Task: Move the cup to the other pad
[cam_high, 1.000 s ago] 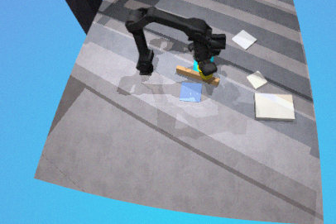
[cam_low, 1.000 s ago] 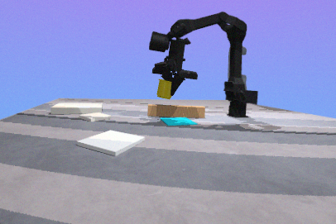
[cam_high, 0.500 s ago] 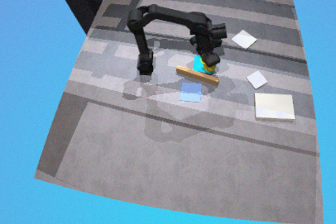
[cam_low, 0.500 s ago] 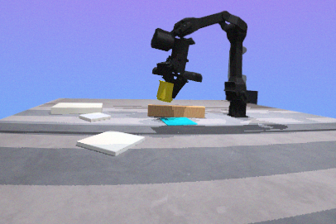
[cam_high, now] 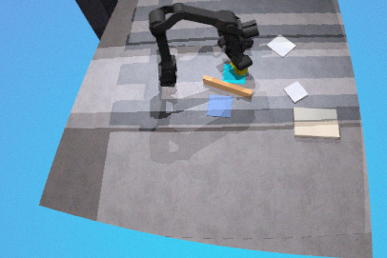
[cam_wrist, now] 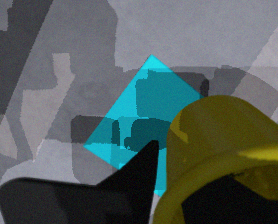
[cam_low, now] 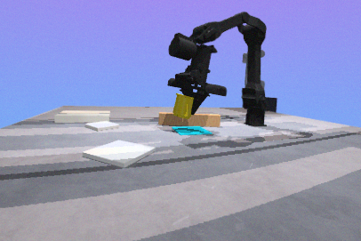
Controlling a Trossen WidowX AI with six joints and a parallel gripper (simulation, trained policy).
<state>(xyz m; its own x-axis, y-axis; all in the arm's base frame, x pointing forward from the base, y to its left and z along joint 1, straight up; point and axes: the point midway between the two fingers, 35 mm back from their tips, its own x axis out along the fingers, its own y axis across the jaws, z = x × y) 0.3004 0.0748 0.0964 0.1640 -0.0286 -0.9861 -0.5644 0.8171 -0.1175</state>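
Though pinched by the tool (cam_high: 243,62) (cam_low: 188,107) (cam_wrist: 215,155), yellow cup (cam_high: 239,71) (cam_low: 181,106) (cam_wrist: 212,127) cut off in wrist view, contents unclear

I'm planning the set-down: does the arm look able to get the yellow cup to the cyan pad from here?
Probably yes: the cup hangs gripped just above the pad, nothing visible between.

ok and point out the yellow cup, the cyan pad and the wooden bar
yellow cup (cam_low: 182,106): exterior view, its side wall
cyan pad (cam_wrist: 120,107): wrist view, its bare left part
wooden bar (cam_high: 228,87): top view, its middle
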